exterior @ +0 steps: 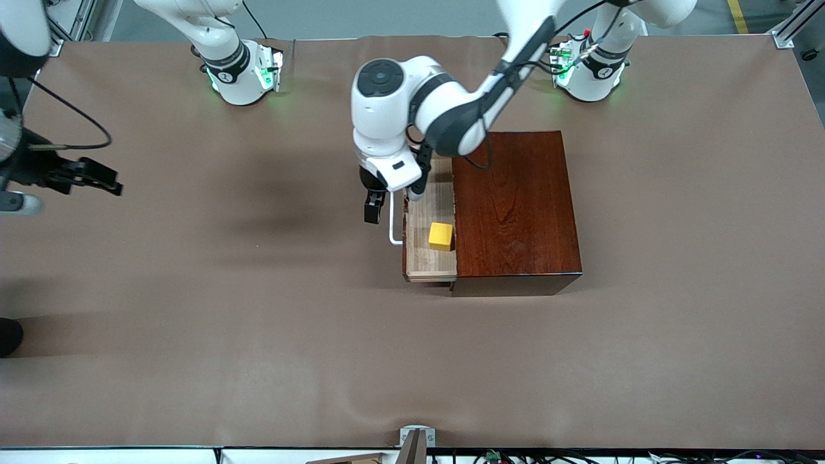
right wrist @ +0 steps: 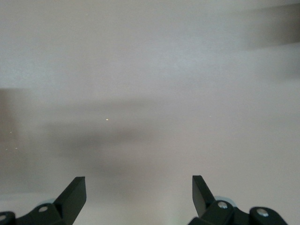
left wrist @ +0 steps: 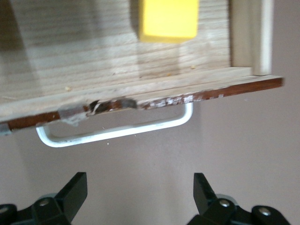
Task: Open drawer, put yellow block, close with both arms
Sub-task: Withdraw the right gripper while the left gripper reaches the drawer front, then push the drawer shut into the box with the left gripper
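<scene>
The dark mahogany box [exterior: 515, 206] stands mid-table toward the left arm's end. Its pale-wood drawer [exterior: 427, 254] is pulled part way out. The yellow block [exterior: 441, 236] sits in the drawer and also shows in the left wrist view [left wrist: 168, 18]. My left gripper [exterior: 373, 207] hangs open and empty just in front of the white loop handle [exterior: 393, 227], not touching it. In the left wrist view the handle [left wrist: 117, 133] and the drawer front [left wrist: 211, 92] lie ahead of the left gripper [left wrist: 140, 180]. My right gripper [exterior: 103, 179] is open and empty over bare table at the right arm's end [right wrist: 139, 183].
The brown table cover [exterior: 258, 322] spreads wide around the box. A metal bracket [exterior: 416, 441] sits at the table edge nearest the front camera. A dark object [exterior: 9, 335] shows at the right arm's end edge.
</scene>
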